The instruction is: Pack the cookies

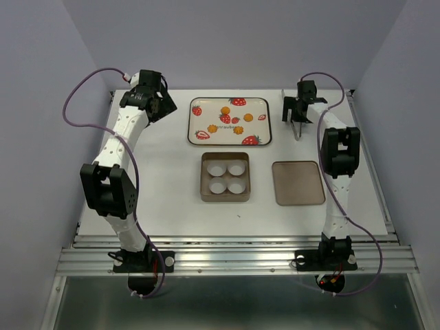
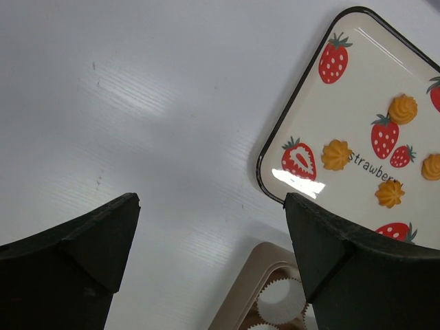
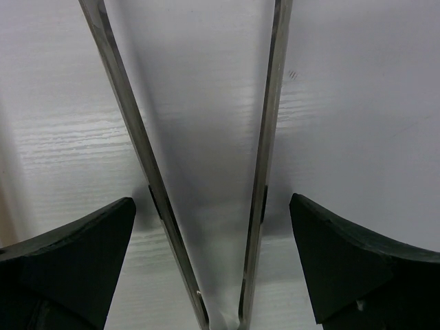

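At the far centre of the white table, a strawberry-printed tray carries all four cookies, which lie apart from one another among the printed fruit. Just nearer the arm bases stands a square tan box holding four white paper cups, set two by two. A flat tan lid lies beside the box on its right, not touching it.

The left gripper hovers left of the tray's far-left corner, its fingers spread wide and grasping nothing. Its wrist view looks down on bare table, a tray corner and a box corner.

The right gripper sits right of the tray and is likewise released. A pair of metal tongs runs between its fingers, and both steel arms stand clear of the fingertips in the wrist view. The tongs rest on the table.
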You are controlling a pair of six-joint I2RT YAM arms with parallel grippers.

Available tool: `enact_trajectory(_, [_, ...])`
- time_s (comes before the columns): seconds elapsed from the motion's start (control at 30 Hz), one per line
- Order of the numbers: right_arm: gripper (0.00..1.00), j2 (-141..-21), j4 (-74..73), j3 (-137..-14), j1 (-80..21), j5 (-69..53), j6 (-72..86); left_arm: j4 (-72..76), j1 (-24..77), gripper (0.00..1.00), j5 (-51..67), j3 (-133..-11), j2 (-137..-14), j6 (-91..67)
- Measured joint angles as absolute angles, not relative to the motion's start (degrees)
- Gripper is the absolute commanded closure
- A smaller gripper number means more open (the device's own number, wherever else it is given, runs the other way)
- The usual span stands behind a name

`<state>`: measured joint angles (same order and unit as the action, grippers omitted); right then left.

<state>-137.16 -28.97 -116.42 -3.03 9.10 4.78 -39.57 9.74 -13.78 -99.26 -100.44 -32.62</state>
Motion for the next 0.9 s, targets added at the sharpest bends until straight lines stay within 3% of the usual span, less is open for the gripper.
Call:
enact_trajectory(0.3, [0.04,-138.47,-26.13,-116.07,-3.46,11.84,7.14,-37.43,9.74,0.01,-13.52,-93.27,-100.44,-32.53])
enact_trajectory(0.9, [0.52,-137.71,-20.84,-112.64,-3.51,11.35,8.27,-36.58,9.74,0.01,-13.56,-92.71,-100.44,-32.4])
